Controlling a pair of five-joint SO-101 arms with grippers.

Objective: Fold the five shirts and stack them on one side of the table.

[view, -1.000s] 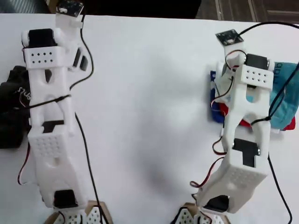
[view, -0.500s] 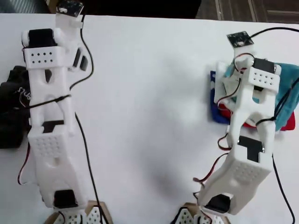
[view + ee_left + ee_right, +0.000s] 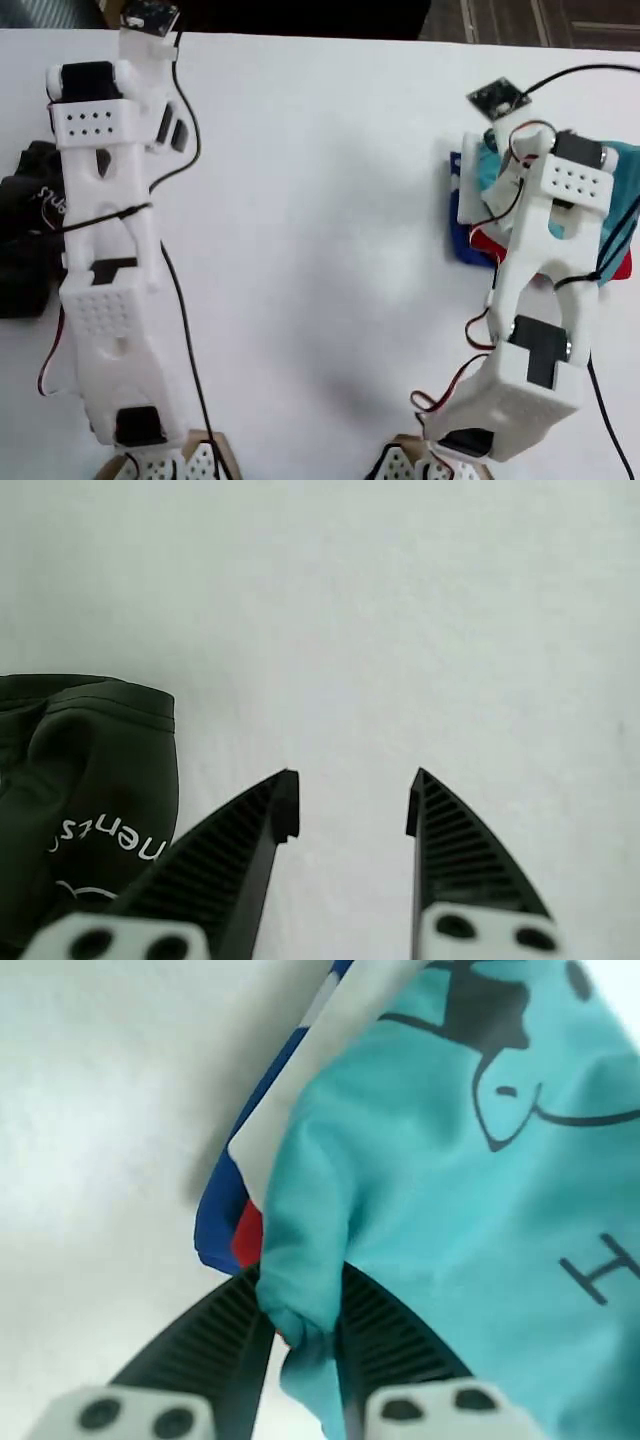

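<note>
Black shirt [image 3: 90, 780] beside left end effector [image 3: 350, 805], parted, empty, right end effector [image 3: 300, 1295] clamped on teal shirt [image 3: 450, 1180], drawn further across stack [image 3: 463, 238]

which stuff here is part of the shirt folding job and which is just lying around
Job: teal shirt, pinched by right gripper; blue shirt and red shirt under it; black shirt near open left gripper.
Not the job: table, arm cables.

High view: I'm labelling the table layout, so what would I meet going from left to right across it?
black shirt → left arm → bare table → shirt stack, topped by the teal shirt
</note>
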